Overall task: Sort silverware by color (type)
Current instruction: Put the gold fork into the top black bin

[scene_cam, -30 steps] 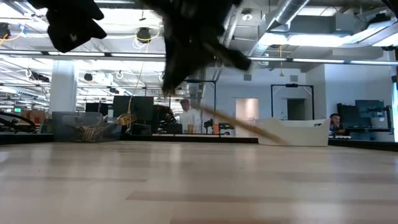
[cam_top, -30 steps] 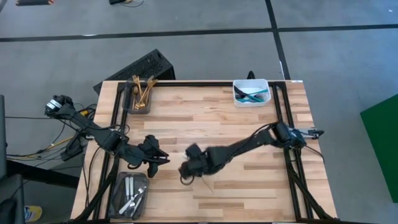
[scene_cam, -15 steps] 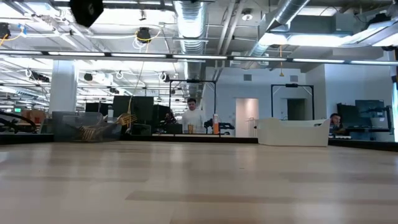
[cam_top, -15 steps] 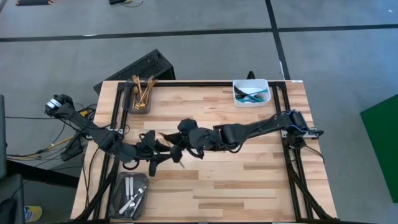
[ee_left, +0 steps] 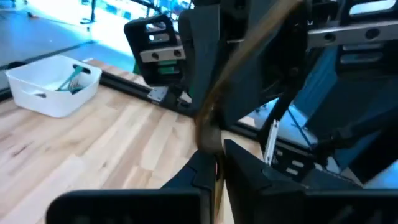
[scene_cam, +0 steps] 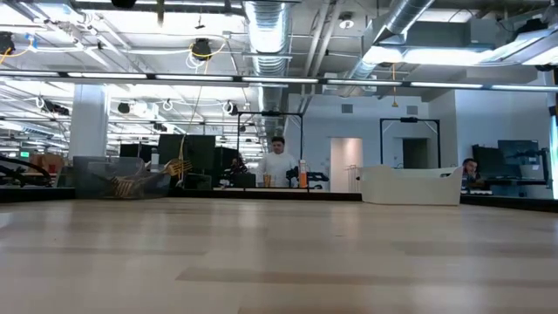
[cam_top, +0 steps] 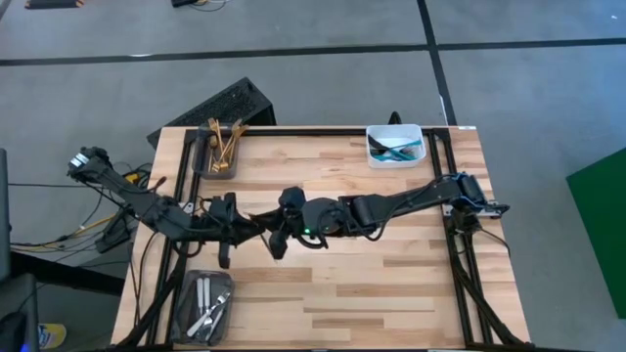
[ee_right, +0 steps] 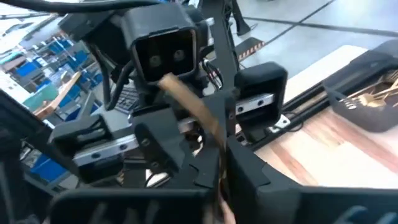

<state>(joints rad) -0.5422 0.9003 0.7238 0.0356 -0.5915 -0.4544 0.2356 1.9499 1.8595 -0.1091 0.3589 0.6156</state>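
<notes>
High view shows the left arm reaching in flat from the left, its left gripper (cam_top: 256,226) pinched shut on a gold utensil (ee_left: 249,59). The right gripper (cam_top: 275,238) meets it nose to nose, its arm stretched long across the table (cam_top: 391,284). Its fingers sit close around the same gold utensil; I cannot tell if they grip. A tray of gold forks (cam_top: 220,149) lies behind the left gripper.
</notes>
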